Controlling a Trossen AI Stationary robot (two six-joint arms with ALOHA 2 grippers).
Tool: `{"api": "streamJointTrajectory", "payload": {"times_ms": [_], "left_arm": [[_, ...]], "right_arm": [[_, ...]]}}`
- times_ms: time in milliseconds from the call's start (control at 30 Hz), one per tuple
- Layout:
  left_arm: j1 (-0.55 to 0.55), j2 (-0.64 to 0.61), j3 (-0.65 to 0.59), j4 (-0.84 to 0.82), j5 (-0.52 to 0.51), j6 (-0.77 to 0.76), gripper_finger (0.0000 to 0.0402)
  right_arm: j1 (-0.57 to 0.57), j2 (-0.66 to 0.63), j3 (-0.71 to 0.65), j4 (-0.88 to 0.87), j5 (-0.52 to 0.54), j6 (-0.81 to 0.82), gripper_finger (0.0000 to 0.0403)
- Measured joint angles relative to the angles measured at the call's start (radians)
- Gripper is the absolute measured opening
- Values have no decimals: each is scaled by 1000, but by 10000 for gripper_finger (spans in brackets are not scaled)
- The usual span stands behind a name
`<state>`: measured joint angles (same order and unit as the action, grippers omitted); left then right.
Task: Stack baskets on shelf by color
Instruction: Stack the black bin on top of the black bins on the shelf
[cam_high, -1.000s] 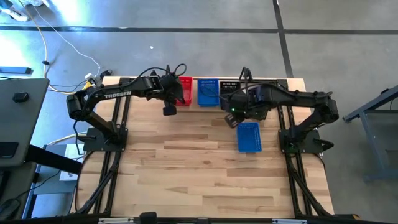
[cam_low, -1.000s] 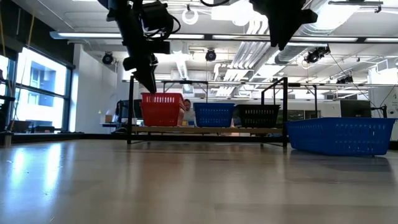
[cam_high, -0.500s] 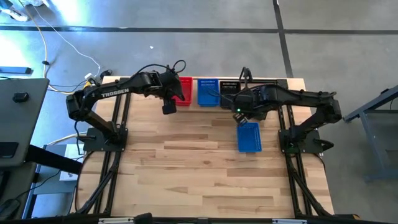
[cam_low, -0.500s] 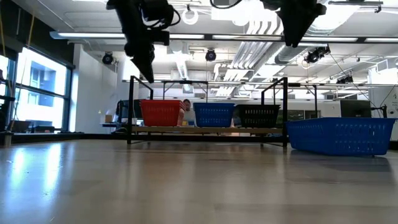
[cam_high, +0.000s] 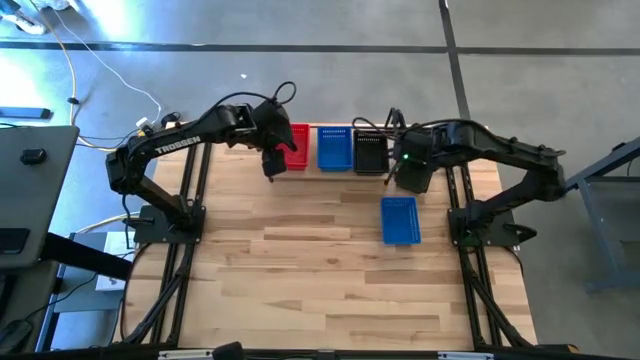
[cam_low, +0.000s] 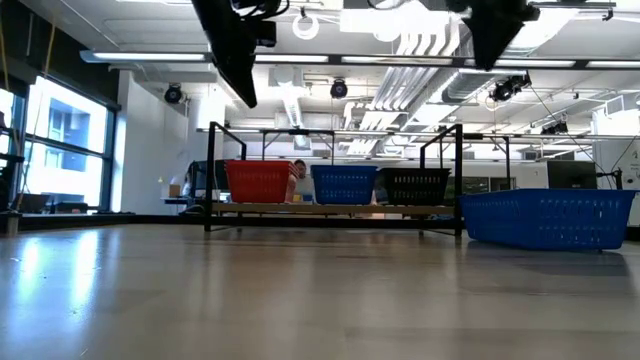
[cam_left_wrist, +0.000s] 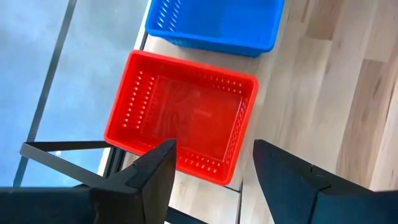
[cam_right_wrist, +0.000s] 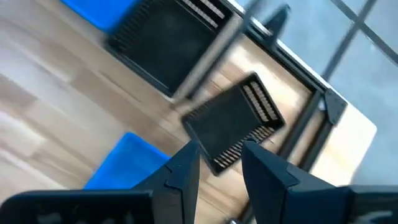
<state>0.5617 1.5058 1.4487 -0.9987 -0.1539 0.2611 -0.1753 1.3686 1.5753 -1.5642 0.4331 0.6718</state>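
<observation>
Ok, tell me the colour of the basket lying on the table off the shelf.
Blue. The basket shows best in the high view.

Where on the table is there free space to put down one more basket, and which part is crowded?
The near half of the wooden tabletop, below the loose blue basket, is bare, and so is the stretch to that basket's left. The shelf at the far edge is crowded: red basket, blue basket and black basket sit side by side, with both grippers above.

both arms raised, reaching toward the table's far edge

left gripper (cam_left_wrist: 211, 168) hangs high with fingers spread and nothing between them; right gripper (cam_right_wrist: 221, 165) also aloft, fingers parted, holding nothing.
</observation>
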Motion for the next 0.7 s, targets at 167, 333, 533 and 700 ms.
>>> {"api": "streamJointTrajectory", "payload": {"times_ms": [167, 333, 533, 700], "left_arm": [[0, 0, 0, 1, 0, 3, 202], [0, 0, 0, 1, -1, 3, 202], [0, 0, 0, 1, -2, 2, 202], [0, 0, 0, 2, -2, 0, 202]], "right_arm": [[-63, -92, -167, 47, -27, -29, 106], [-142, -188, -320, 189, -146, -156, 106], [-264, -275, -515, 365, -369, -318, 106], [-339, -288, -625, 469, -497, -389, 106]]}}
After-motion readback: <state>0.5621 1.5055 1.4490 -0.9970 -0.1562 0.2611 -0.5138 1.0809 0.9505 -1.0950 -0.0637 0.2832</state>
